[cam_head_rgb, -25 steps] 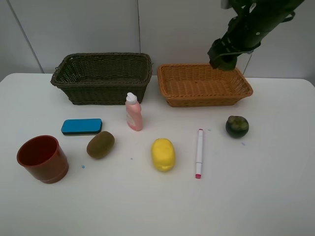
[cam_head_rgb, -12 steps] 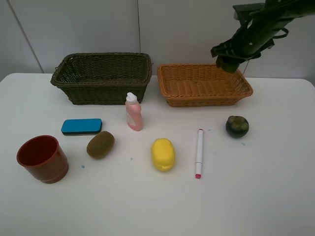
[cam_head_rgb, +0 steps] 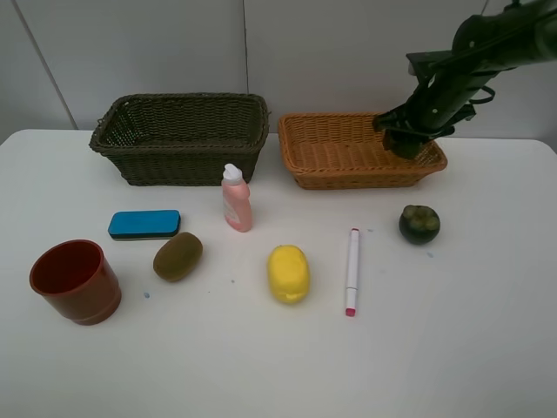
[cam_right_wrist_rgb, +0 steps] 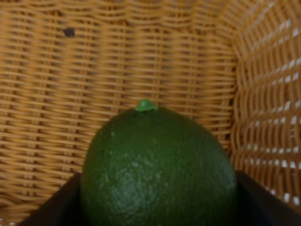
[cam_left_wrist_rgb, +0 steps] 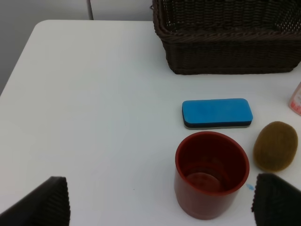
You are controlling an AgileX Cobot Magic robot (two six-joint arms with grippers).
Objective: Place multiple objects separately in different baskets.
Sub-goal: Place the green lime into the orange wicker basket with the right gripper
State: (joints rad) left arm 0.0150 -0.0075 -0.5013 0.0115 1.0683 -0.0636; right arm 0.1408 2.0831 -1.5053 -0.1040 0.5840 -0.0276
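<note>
**Exterior high.** White table (cam_head_rgb: pixel 261 374). Two wicker baskets sit side by side at the far edge: dark olive basket (cam_head_rgb: pixel 178 165) on the left, orange-tan basket (cam_head_rgb: pixel 348 178) on the right. The right gripper (cam_head_rgb: pixel 405 141) hangs low over the right end of the orange-tan basket, at or just inside its rim. It is too dark to read the fingers from here, but its load is visible as a dark green round shape. Loose on the table, from the left:
- red-brown cup (cam_head_rgb: pixel 76 280), upright
- blue eraser (cam_head_rgb: pixel 144 224)
- kiwi (cam_head_rgb: pixel 177 256), just beside the eraser
- pink bottle (cam_head_rgb: pixel 236 198), upright in front of the dark olive basket
- lemon (cam_head_rgb: pixel 288 273)
- white pen (cam_head_rgb: pixel 352 271), lying flat
- mangosteen (cam_head_rgb: pixel 419 224), near the orange-tan basket's right front corner

**Left wrist.** The left gripper (cam_left_wrist_rgb: pixel 160 188) is above the table, its two dark fingers (cam_left_wrist_rgb: pixel 47 202) spread wide apart. The cup, eraser and kiwi lie beyond them, with the wall of the dark olive basket further off.

**Right wrist.** A lime (cam_right_wrist_rgb: pixel 157 165) fills the view, stem nub up, clamped between the two dark fingers (cam_right_wrist_rgb: pixel 56 207) with orange weave all around. I cannot tell whether the lime touches the basket floor.
</note>
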